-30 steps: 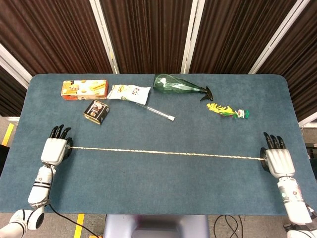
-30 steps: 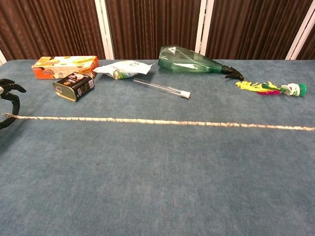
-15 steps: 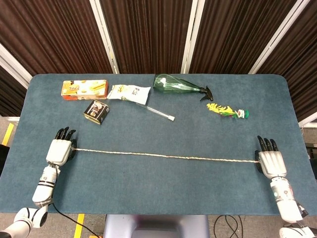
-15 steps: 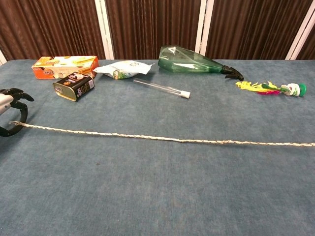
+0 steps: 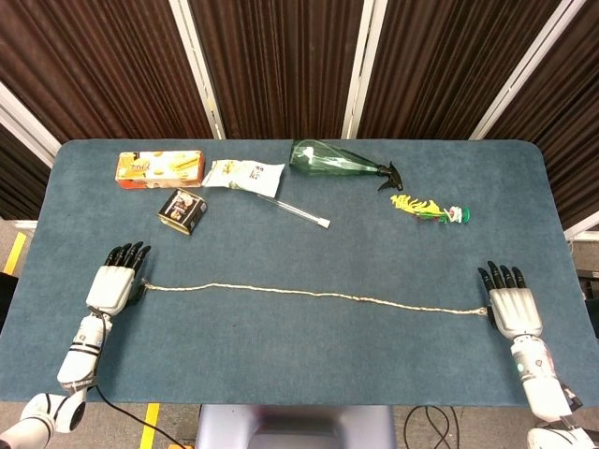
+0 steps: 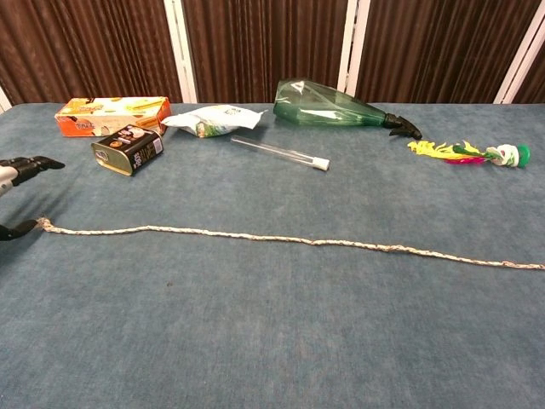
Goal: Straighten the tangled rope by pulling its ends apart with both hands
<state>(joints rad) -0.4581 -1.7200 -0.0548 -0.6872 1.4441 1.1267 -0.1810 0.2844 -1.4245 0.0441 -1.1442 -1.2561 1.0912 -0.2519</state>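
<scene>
A rope lies nearly straight across the blue table, running side to side between two robot hands and sagging in a faint wave instead of pulling taut. Its long axis crosses the table left to right, dipping slightly toward the right end, so any further pull would have to go outward along that line.

The left robot hand sits at the rope's left end with its dark fingers stretched forward and spread. In the chest view the frayed end rests on the cloth just beside that hand, apparently free, with the thumb lying next to it rather than clamped on it. The right robot hand rests palm-down at the opposite end with fingers extended; the rope tip meets its inner edge, but whether anything there is pinched cannot be told from either view.

Each end lies right at its own hand, neither hand nearer to the middle. No knots or loops show along the length, so the straightening looks all but done.

Behind the rope, well apart from it, lie an orange box, a small tin, a snack packet, a clear tube, a green spray bottle and a feathered toy.
</scene>
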